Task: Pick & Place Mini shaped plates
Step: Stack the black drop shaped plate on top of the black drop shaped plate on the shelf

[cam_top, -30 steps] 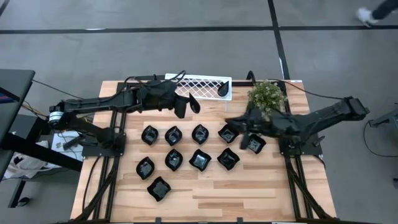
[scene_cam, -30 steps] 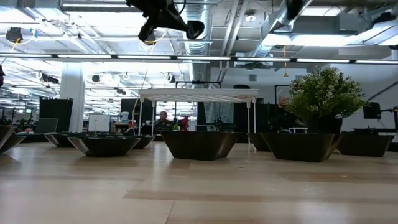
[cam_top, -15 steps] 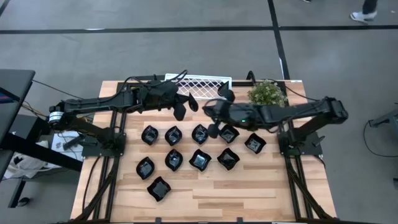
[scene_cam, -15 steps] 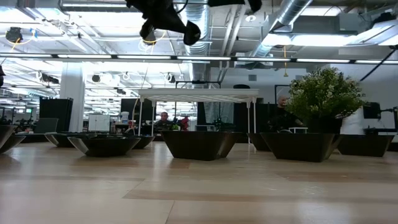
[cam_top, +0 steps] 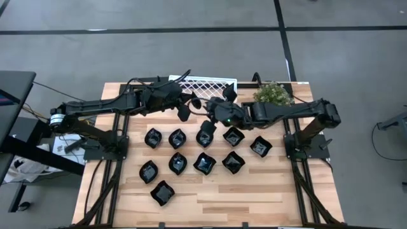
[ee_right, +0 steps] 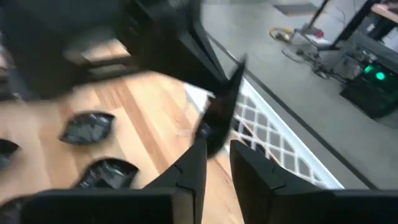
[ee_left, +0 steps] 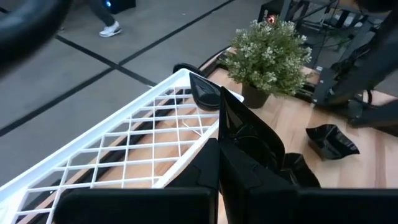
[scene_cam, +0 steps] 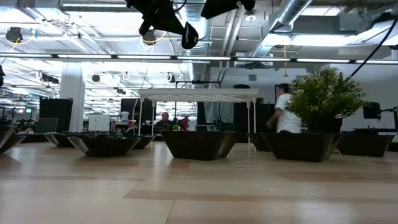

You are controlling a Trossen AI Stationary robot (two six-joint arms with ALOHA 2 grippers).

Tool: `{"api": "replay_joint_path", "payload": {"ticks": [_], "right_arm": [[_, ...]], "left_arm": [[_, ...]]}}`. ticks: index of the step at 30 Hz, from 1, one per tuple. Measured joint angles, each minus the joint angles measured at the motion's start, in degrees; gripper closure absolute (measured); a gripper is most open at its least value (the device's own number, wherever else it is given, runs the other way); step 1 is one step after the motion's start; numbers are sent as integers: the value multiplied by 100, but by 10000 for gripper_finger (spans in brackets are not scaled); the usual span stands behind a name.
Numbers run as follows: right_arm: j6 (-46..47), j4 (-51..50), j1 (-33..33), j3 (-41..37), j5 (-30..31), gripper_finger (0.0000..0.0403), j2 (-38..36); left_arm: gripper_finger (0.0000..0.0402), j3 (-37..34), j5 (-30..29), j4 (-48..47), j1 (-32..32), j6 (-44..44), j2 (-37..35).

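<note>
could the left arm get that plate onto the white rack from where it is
Probably yes: the left gripper, shut on a black plate, hangs right beside the white rack, nothing between them.

Grey floor (cam_top: 191,57), exposed ceiling ducts (scene_cam: 292,15)

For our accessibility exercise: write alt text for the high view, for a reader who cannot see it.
Two dark robot arms meet above a wooden table, the left gripper and right gripper close together near a white rack. Ten black plates lie below them; a plant stands beside the rack.
</note>
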Motion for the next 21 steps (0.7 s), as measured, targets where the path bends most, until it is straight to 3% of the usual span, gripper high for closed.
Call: {"api": "replay_joint_path", "payload": {"ticks": [16,21], "right_arm": [[0,93,-519,13,-627,328,90],[-2,209,-686,13,-799,297,90]], "left_arm": [[399,0,-169,203,245,0,0],[399,0,-167,254,219,-2,0]]}}
